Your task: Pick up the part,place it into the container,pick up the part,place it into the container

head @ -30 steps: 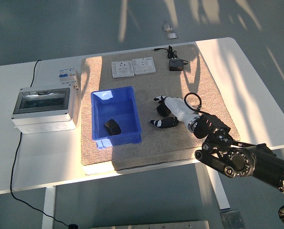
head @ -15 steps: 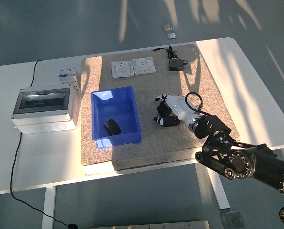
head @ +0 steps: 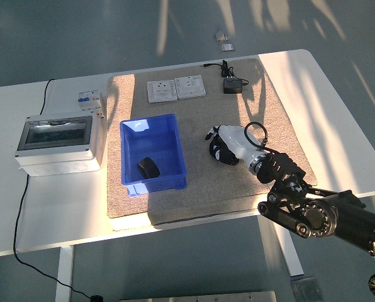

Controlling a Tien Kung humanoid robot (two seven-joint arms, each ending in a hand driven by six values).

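While the blue plastic container [head: 153, 157] holds one rounded black part [head: 148, 167] on the coarse tan mat [head: 272, 116], right hand [head: 224, 148] clenched on a second black part just right of it, white surface [head: 43, 207], grey box [head: 58, 143] at left

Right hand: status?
Right hand curled over something dark on the mat; grasp unconfirmed. One black part in blue bin. Path to bin clear.

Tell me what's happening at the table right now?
The right hand sits on the brown mat, just right of the blue container, its fingers curled over a small black part. One black part already lies in the container. The left arm is out of view.
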